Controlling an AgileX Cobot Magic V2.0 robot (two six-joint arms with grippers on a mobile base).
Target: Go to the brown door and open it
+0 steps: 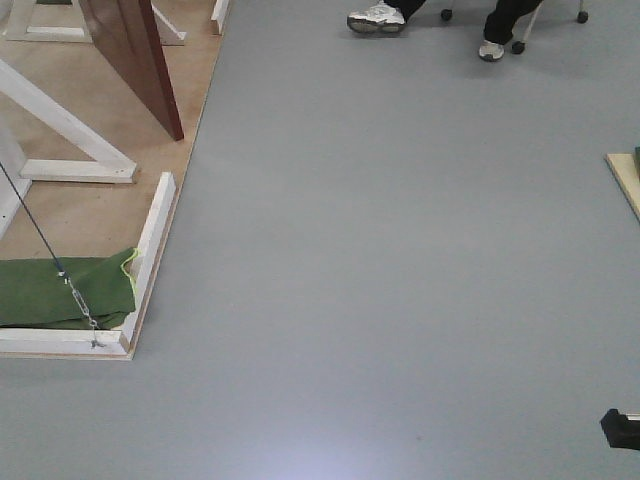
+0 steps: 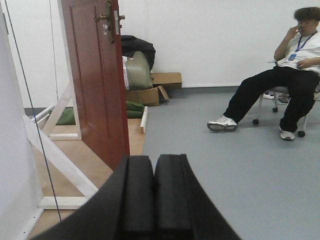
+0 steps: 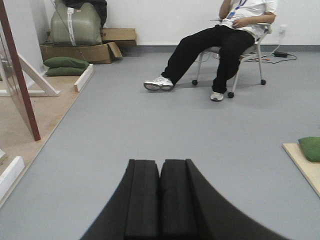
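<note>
The brown door (image 2: 97, 80) stands ahead and to the left in the left wrist view, swung partly out of its white frame, its brass handle (image 2: 106, 19) near the top. Its lower corner (image 1: 135, 55) shows at the top left of the front view, and its edge (image 3: 17, 85) at the left of the right wrist view. My left gripper (image 2: 153, 162) is shut and empty, well short of the door. My right gripper (image 3: 160, 167) is shut too, holding nothing, over bare grey floor.
White braces (image 1: 70, 125) and a wooden base (image 1: 100, 215) hold the door rig, with a green sandbag (image 1: 60, 290) and a cable (image 1: 45, 245) on it. A seated person (image 3: 220, 40) is ahead on the right. Boxes and bags (image 3: 77, 35) line the far wall. Another wooden platform (image 1: 625, 180) lies right.
</note>
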